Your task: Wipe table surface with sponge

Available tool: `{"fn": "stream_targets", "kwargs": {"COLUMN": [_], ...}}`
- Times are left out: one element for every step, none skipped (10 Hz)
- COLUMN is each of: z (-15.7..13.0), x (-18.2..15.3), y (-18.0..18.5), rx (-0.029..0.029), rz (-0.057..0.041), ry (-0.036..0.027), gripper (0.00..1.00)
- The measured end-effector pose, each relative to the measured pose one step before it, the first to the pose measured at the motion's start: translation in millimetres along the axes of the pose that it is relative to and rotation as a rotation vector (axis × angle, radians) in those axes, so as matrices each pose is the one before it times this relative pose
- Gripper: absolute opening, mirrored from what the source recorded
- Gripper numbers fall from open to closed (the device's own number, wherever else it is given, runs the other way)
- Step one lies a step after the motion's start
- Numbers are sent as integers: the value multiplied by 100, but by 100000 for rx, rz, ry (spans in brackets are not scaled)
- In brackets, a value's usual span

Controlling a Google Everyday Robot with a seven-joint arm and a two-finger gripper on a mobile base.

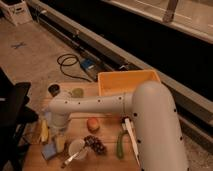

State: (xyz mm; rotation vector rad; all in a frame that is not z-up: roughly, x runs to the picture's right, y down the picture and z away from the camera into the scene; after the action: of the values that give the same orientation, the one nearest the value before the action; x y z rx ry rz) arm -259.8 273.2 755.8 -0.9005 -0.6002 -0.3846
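The table surface (107, 131) is a light brown wooden top that carries several items. The sponge (48, 149), a small light-blue block, lies near its front left corner. My white arm reaches from the lower right across the table to the left, and its wrist bends down there. My gripper (58, 141) hangs low over the wood, just to the right of the sponge, open with nothing held in it.
A yellow bin (127, 81) stands at the back. An orange fruit (93, 124), grapes (98, 145), a white cup with a spoon (76, 148), a green vegetable (120, 145) and a banana (44, 131) lie around. Two cups (54, 90) stand back left. A black chair (12, 107) is left of the table.
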Motion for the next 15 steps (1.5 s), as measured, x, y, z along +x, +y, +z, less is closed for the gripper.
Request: {"fn": "stream_targets", "kwargs": {"z": [257,146,479,269,89,154,82,40,-49,-248,-502,-612,-629,-656,-687], "x": [158,-77,-21,58,211,-166,-75,-121,23,-25,-60,-137,12,503,1060], "y": [372,76,238,185,231,120,56,35,56,47,145,61,231,212,87], "rx": [291,120,-275,193,590,277,159,327,387,742,929,574,70,-624,-663], "rz": [334,8,16,248,534,-119,-24,-66,227,217,542,835,1884,3217,3716], "ry": [-3226,-841,-1010,-1027,-408,-128,27,49,-71,184,1046,1258,1908,2202,1524], "gripper": [74,74,74,72,64,54,45,35,25,15,5,1,0,0,0]}}
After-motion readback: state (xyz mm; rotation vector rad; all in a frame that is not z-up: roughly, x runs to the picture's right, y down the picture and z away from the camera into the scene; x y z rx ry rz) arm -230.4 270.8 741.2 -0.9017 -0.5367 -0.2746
